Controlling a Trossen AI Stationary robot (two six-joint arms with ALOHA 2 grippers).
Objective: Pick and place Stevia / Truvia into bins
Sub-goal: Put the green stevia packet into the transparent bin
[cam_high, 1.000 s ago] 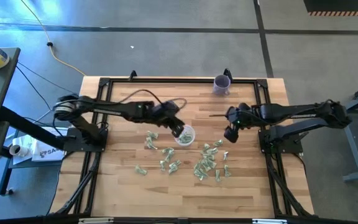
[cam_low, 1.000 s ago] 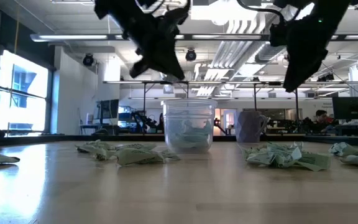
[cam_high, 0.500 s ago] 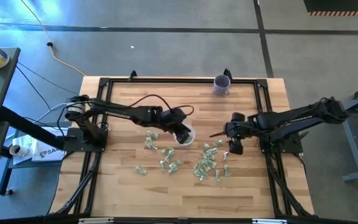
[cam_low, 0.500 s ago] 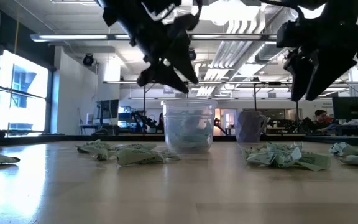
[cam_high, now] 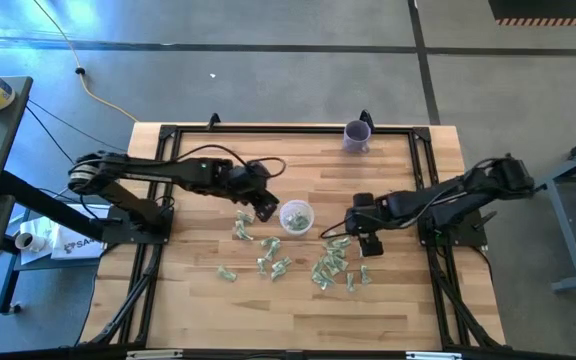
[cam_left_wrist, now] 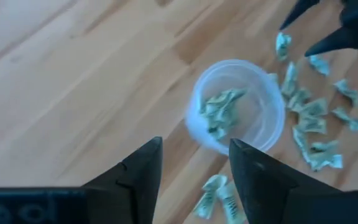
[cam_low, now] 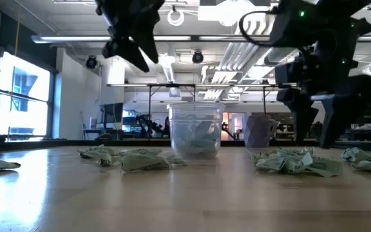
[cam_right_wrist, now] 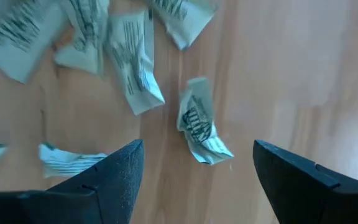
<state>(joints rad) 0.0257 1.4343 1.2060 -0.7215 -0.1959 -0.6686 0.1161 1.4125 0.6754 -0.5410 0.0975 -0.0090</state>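
Sachets [cam_high: 333,262] lie scattered on the counter [cam_high: 198,290], most in a loose heap just right of the cup [cam_high: 296,216], others near its front and left; a few already sit crumpled inside the cup, as the left wrist view shows. The step in hand looks like the right arm's pick. The right tool [cam_high: 363,232] hangs low at the heap's near edge, right of the cup, released and empty, with one creased sachet [cam_right_wrist: 199,129] lying between its fingers [cam_right_wrist: 107,177] in its own wrist view, apart from its neighbours. To do this well, I would come straight down so the fingers straddle that one sachet alone, press to the wood before clenching, and take it across its narrow width, since flat paper slips from a shallow pinch. The neighbouring sachets lie close, so a skewed approach could catch two or push them away. Then lift clear and carry left to the cup, releasing only when above its rim, as the cup is light and could tip if knocked. The left tool [cam_high: 265,208] hovers just left of the cup, released and empty, and should keep off the right arm's path.
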